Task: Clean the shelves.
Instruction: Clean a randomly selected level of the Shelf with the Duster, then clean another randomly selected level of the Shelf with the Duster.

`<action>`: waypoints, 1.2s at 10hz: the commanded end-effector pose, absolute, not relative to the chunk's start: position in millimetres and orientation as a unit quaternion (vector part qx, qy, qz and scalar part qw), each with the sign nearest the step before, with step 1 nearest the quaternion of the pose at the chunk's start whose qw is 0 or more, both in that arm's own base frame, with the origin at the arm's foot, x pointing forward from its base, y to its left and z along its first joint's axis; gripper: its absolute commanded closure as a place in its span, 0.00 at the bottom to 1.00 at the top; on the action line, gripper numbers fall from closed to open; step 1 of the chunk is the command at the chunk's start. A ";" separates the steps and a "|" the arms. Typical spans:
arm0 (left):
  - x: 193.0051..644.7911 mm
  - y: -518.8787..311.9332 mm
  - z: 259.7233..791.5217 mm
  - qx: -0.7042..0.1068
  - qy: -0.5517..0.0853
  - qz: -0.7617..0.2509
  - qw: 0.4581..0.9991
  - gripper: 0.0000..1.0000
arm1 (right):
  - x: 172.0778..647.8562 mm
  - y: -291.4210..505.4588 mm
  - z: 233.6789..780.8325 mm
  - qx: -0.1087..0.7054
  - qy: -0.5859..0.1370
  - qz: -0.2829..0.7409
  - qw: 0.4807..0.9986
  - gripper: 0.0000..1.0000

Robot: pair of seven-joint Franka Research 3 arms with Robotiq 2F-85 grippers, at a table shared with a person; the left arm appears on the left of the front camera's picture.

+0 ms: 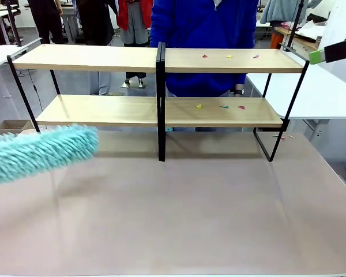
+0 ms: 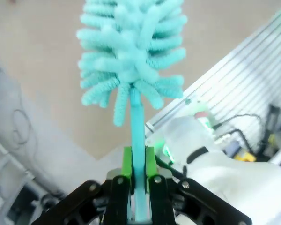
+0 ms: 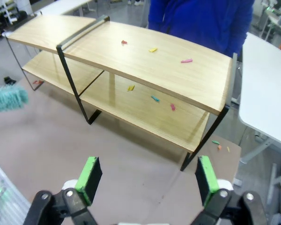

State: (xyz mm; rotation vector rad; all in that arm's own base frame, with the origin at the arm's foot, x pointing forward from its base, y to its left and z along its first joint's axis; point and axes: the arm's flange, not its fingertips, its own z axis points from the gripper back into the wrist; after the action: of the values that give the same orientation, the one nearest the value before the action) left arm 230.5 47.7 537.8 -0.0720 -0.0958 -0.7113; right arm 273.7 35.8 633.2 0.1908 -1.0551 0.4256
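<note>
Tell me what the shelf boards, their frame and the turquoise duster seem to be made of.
The shelf boards look like light wood or wood-look laminate, matt, with faint grain. The frame seems thin black-painted metal: slim straight bars. The duster head looks like soft chenille microfibre, in fluffy strands; its handle is probably smooth plastic.

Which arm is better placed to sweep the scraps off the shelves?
Left, probably: the left gripper is shut on the teal duster. The right gripper is open and empty, though nearer the scraps.
</note>
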 end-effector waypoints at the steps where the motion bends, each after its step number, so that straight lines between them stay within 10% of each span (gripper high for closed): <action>1: 148.9 83.7 483.0 -0.051 -0.203 -0.280 0.937 0.88 | 273.7 35.9 633.7 0.094 -0.499 0.202 0.838 0.00; 4: 134.1 123.5 472.9 -0.186 -0.344 -0.193 0.900 0.88 | 273.7 35.9 633.7 0.094 -0.499 0.202 0.838 0.00; 5: 146.2 137.6 570.7 -0.106 -0.236 -0.232 0.938 0.88 | 273.7 35.9 633.7 0.094 -0.499 0.202 0.838 0.00; 12: 146.2 137.6 570.7 -0.106 -0.236 -0.232 0.938 0.88 | 273.7 35.9 633.7 0.094 -0.499 0.202 0.838 0.00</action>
State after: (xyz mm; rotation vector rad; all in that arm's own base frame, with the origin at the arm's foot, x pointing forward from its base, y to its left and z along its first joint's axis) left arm 149.4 134.2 568.3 -0.2152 -0.4824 -0.4876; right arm 273.6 35.8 633.3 0.1908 -1.0552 0.4257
